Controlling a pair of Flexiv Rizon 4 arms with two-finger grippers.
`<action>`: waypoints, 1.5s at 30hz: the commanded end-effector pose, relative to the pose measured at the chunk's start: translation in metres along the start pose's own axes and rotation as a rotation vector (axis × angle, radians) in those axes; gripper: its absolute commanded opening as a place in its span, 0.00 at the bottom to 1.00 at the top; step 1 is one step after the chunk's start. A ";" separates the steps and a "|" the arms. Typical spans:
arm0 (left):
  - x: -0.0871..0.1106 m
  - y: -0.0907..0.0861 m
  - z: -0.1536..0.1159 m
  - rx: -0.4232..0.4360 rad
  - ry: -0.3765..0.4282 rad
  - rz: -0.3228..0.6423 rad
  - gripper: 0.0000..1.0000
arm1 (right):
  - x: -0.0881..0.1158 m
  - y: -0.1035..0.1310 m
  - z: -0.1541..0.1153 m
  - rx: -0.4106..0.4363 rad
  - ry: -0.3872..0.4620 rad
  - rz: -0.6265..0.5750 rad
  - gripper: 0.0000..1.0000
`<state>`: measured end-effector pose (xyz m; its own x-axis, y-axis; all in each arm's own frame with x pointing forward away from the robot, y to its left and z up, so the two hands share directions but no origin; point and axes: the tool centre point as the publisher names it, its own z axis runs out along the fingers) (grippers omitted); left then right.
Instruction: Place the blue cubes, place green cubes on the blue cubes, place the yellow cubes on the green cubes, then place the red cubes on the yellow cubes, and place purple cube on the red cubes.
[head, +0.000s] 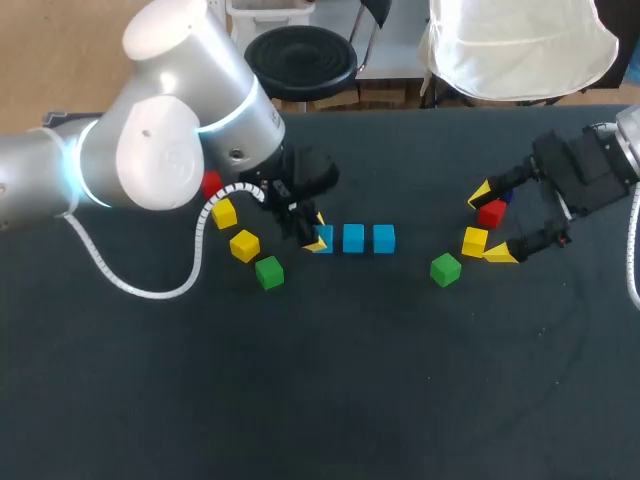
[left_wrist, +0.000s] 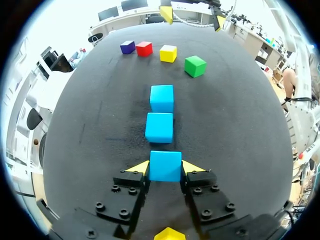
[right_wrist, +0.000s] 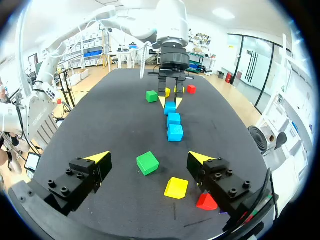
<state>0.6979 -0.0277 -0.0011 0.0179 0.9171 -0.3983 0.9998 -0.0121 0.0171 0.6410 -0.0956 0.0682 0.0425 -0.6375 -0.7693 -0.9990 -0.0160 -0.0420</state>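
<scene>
Three blue cubes lie in a row mid-table. My left gripper (left_wrist: 166, 168) is shut on the nearest one (left_wrist: 165, 165), both yellow tips against its sides; in the head view this is the row's left cube (head: 322, 238). Ahead of it are the other two blue cubes (left_wrist: 160, 127) (left_wrist: 162, 97). My right gripper (head: 490, 224) stands wide open over a red cube (head: 491, 212) and a yellow cube (head: 474, 241), holding nothing. A green cube (right_wrist: 148, 163) lies on the table near its fingers. A purple cube (left_wrist: 127, 47) sits by the red one.
Left of the row lie a green cube (head: 268, 272), two yellow cubes (head: 244, 245) (head: 223, 213) and a red cube (head: 210, 183), partly under my left arm. A white cable (head: 150, 290) loops above the table there. Dark bare table (head: 330, 400) fills the near half.
</scene>
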 end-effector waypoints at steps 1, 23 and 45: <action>-0.001 0.004 0.003 0.009 0.007 -0.002 0.00 | 0.000 0.000 0.000 0.000 -0.002 -0.001 1.00; 0.001 0.007 0.007 0.014 0.021 -0.013 0.00 | 0.000 0.000 0.000 0.000 -0.002 -0.001 1.00; 0.003 0.007 0.010 0.017 0.032 -0.025 0.00 | 0.000 0.000 0.000 0.000 -0.002 -0.001 1.00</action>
<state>0.7025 -0.0277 -0.0094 -0.0073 0.9273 -0.3743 1.0000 0.0061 -0.0042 0.6410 -0.0956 0.0682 0.0425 -0.6375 -0.7693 -0.9990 -0.0160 -0.0420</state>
